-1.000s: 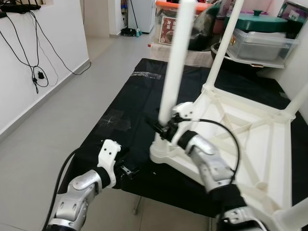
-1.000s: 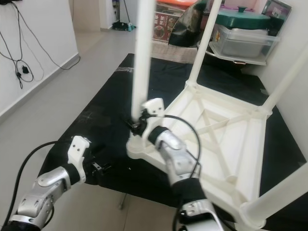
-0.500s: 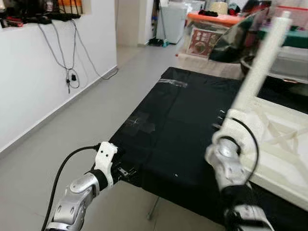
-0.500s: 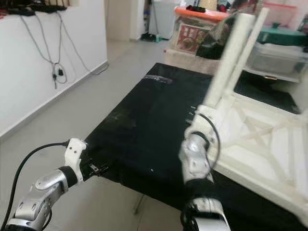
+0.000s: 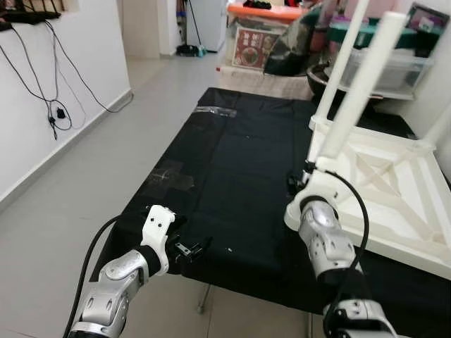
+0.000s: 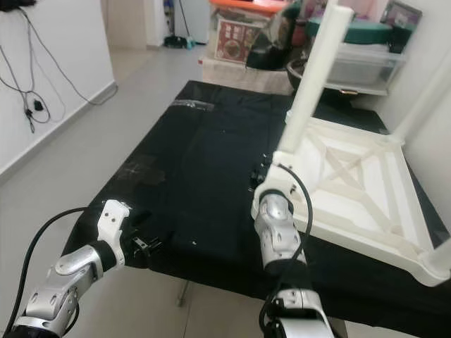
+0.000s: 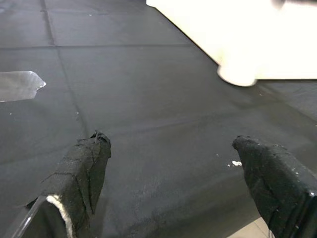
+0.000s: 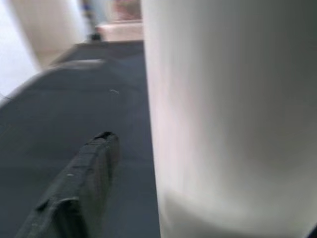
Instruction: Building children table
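Observation:
A white children's table (image 5: 384, 184) lies upside down on the black-covered work table (image 5: 225, 155), its legs pointing up. The near-left leg (image 5: 359, 91) leans to the right. My right gripper (image 5: 294, 184) is at the base of this leg. In the right wrist view the leg (image 8: 228, 99) stands beside one black finger (image 8: 84, 188), with a gap between them. My left gripper (image 5: 192, 248) hovers open over the cloth at the work table's near-left edge. Its fingertips (image 7: 94, 148) are wide apart with nothing between them.
A patch of clear tape (image 5: 169, 176) lies on the cloth near my left arm. Storage boxes (image 5: 384, 67) and clutter stand behind the work table. A white wall with hanging cables (image 5: 53, 105) and grey floor (image 5: 91, 169) are on the left.
The white table has slid to the right across the cloth, and its near leg now leans right. My right gripper stayed at the leg's base. The left arm has barely moved.

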Tool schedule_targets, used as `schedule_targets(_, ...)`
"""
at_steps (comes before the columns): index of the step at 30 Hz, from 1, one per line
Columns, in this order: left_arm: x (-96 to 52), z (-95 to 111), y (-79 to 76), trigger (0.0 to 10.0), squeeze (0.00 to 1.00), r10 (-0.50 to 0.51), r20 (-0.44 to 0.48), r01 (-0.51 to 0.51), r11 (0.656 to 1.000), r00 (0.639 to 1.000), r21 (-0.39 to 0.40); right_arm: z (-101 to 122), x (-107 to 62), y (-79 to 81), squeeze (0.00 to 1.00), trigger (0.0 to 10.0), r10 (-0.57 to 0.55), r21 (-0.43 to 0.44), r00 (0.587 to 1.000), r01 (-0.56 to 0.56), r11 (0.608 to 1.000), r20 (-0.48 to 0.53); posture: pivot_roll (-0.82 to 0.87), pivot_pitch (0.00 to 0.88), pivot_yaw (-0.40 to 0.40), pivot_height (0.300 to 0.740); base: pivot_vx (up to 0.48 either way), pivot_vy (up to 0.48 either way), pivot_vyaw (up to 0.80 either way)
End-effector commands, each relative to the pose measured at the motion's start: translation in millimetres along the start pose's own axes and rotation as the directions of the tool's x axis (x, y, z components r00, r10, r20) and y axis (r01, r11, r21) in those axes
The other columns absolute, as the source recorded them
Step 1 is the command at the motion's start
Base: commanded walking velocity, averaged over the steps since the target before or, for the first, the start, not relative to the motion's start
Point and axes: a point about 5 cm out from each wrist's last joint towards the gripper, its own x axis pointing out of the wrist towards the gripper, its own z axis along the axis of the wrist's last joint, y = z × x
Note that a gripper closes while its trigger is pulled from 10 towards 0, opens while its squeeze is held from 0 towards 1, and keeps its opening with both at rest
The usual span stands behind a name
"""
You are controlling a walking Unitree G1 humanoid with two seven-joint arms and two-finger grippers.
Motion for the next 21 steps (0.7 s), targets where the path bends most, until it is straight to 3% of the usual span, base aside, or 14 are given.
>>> schedule_targets(1,-2.6,-0.3,3.2,10.0,0.0,0.004,-0.007,-0.004,1.0,1.0,0.011,13.4,4.2,-0.6,0.0,10.0,0.045,0.01,0.998,-0.046,0.999,0.043,0.09,0.0,-0.105,0.74,0.0,0.0,0.0)
schedule_targets(3,-3.7,-0.2,4.4,10.0,0.0,0.007,-0.008,-0.007,1.0,1.0,0.014,39.2,10.8,-2.5,0.0,10.0,0.15,-0.006,0.982,-0.151,0.989,0.117,0.09,0.0,-0.108,0.74,0.0,0.0,0.0)
schedule_targets(9,1.5,1.7,2.9,10.0,0.0,0.006,0.003,-0.006,1.0,1.0,0.014,58.4,17.0,-5.8,0.0,10.0,0.319,-0.066,0.934,-0.312,0.948,0.159,0.1,0.0,-0.115,0.74,0.0,0.0,0.0)
schedule_targets(11,4.5,3.4,0.6,10.0,0.0,-0.001,0.01,0.0,1.0,1.0,0.015,61.6,16.0,-0.4,0.0,10.0,0.439,-0.078,0.883,-0.432,0.898,0.164,0.1,0.0,-0.117,0.74,0.0,0.0,0.0)
schedule_targets(12,4.4,3.7,0.3,10.0,0.0,-0.002,0.011,0.002,1.0,1.0,0.016,59.6,11.7,8.5,0.0,5.2,0.534,-0.091,0.83,-0.526,0.845,0.161,0.11,0.0,-0.119,0.74,0.0,0.0,0.0)
schedule_targets(13,4.2,3.8,0.2,10.0,0.0,-0.003,0.011,0.003,1.0,1.0,0.017,58.0,8.4,14.7,0.0,5.2,0.595,-0.1,0.788,-0.587,0.803,0.158,0.11,0.0,-0.119,0.74,0.0,0.0,0.0)
schedule_targets(14,2.6,3.2,1.7,10.0,0.0,0.0,0.008,-0.001,1.0,1.0,0.018,52.4,2.1,24.7,0.0,2.9,0.667,-0.114,0.732,-0.657,0.745,0.139,0.11,0.0,-0.121,0.74,0.0,0.0,0.0)
schedule_targets(15,2.6,3.2,1.7,10.0,0.0,0.0,0.008,-0.001,1.0,1.0,0.018,52.4,2.1,24.7,0.0,2.9,0.667,-0.114,0.732,-0.657,0.745,0.139,0.11,0.0,-0.121,0.74,0.0,0.0,0.0)
schedule_targets(16,0.8,2.5,3.3,10.0,0.0,0.004,0.004,-0.005,1.0,1.0,0.02,45.3,-6.9,35.7,0.0,0.5,0.74,-0.131,0.663,-0.728,0.673,0.117,0.11,0.0,-0.121,0.74,0.0,0.0,0.0)
schedule_targets(17,0.8,2.5,3.3,10.0,0.0,0.004,0.004,-0.005,1.0,1.0,0.02,45.3,-6.9,35.7,0.0,0.5,0.74,-0.131,0.663,-0.728,0.673,0.117,0.11,0.0,-0.121,0.74,0.0,0.0,0.0)
schedule_targets(18,-0.7,1.7,4.4,10.0,0.0,0.007,0.001,-0.008,1.0,1.0,0.021,38.4,-15.1,44.0,0.0,0.0,0.789,-0.138,0.606,-0.777,0.614,0.099,0.11,0.0,-0.124,0.74,0.0,0.0,0.0)
schedule_targets(19,-0.7,1.7,4.4,10.0,0.0,0.007,0.001,-0.008,1.0,1.0,0.021,38.4,-15.1,44.0,0.0,0.0,0.789,-0.138,0.606,-0.777,0.614,0.099,0.11,0.0,-0.124,0.74,0.0,0.0,0.0)
schedule_targets(20,-2.6,1.0,4.8,10.0,0.0,0.01,-0.001,-0.01,1.0,1.0,0.019,21.5,-34.9,56.3,0.0,0.0,0.874,-0.133,0.482,-0.864,0.485,0.059,0.11,0.0,-0.123,0.74,0.0,0.0,0.0)
schedule_targets(21,-2.6,1.0,4.8,10.0,0.0,0.01,-0.001,-0.01,1.0,1.0,0.019,21.5,-34.9,56.3,0.0,0.0,0.874,-0.133,0.482,-0.864,0.485,0.059,0.11,0.0,-0.123,0.74,0.0,0.0,0.0)
